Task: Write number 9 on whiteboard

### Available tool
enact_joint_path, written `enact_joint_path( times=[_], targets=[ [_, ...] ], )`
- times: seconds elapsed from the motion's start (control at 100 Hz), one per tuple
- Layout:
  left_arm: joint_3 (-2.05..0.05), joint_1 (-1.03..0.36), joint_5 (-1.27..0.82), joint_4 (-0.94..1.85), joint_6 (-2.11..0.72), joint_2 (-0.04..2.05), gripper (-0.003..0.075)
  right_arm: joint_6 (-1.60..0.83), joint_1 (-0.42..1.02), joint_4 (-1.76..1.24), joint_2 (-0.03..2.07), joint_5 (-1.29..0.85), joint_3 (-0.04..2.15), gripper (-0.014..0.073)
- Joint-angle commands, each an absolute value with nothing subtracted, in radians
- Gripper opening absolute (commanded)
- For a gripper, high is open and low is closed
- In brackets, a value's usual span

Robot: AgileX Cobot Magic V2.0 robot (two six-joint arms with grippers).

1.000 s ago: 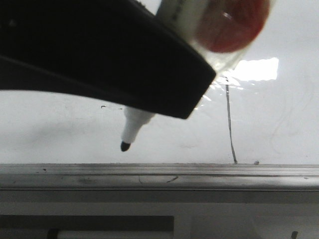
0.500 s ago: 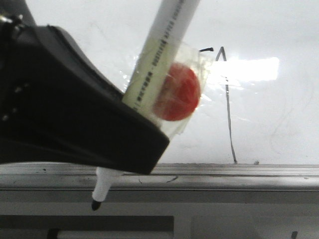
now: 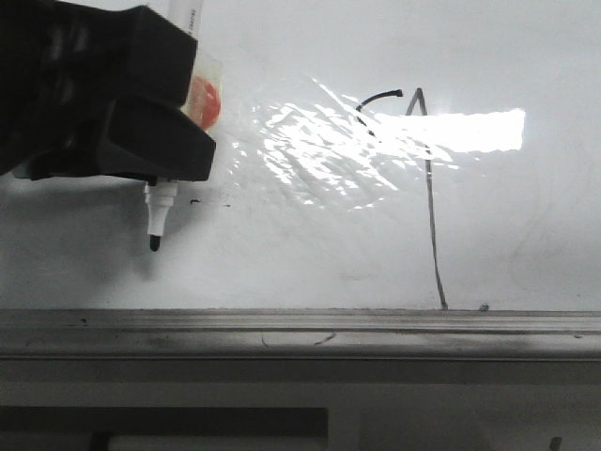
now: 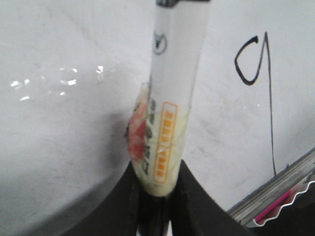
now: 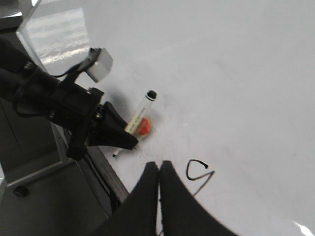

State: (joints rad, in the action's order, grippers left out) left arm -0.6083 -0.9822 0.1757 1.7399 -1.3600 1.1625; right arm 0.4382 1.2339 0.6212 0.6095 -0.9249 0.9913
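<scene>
The whiteboard (image 3: 526,216) fills the front view, with a bright glare patch. The number 9 (image 3: 430,197) is drawn on it in thin black strokes: a small hook, a peak and a long tail down to the rail. It also shows in the left wrist view (image 4: 256,69) and the right wrist view (image 5: 199,173). My left gripper (image 3: 155,160) is shut on a white marker (image 4: 172,113) with a red patch taped on. Its black tip (image 3: 153,242) hangs just off the board, left of the 9. My right gripper (image 5: 159,169) is shut and empty above the board.
A grey metal rail (image 3: 300,329) runs along the whiteboard's near edge. A tiny black dash mark (image 3: 195,201) sits beside the marker tip. Something pink (image 4: 275,206) lies below the rail in the left wrist view.
My left gripper with the marker has swung down over the rail, then up and to the left. The 9, partly hidden before, is now fully uncovered.
</scene>
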Motion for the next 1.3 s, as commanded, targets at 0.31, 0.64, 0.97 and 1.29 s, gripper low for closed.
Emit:
enact_joint_path(
  times=[0.31,0.64,0.97,1.29],
  targets=[
    [-0.735,-0.996,0.246,1.759,-1.349,1.258,-0.0020,0.467,1.235,0.698,0.599,-0.900,1.020,-0.0060],
    [-0.761,-0.984,0.340,1.848,-1.345,1.291,-0.0020,0.509,1.235,0.698,0.599,-0.894,1.020,-0.0060],
    [-0.761,-0.967,0.338,1.848,-1.345,1.300,0.0034,0.511,1.235,0.695,0.599,-0.885,1.020,-0.0060],
    [-0.761,-0.967,0.369,1.848,-1.345,1.300,0.0370,0.518,1.235,0.682,0.599,-0.853,1.020,-0.0060]
  ],
)
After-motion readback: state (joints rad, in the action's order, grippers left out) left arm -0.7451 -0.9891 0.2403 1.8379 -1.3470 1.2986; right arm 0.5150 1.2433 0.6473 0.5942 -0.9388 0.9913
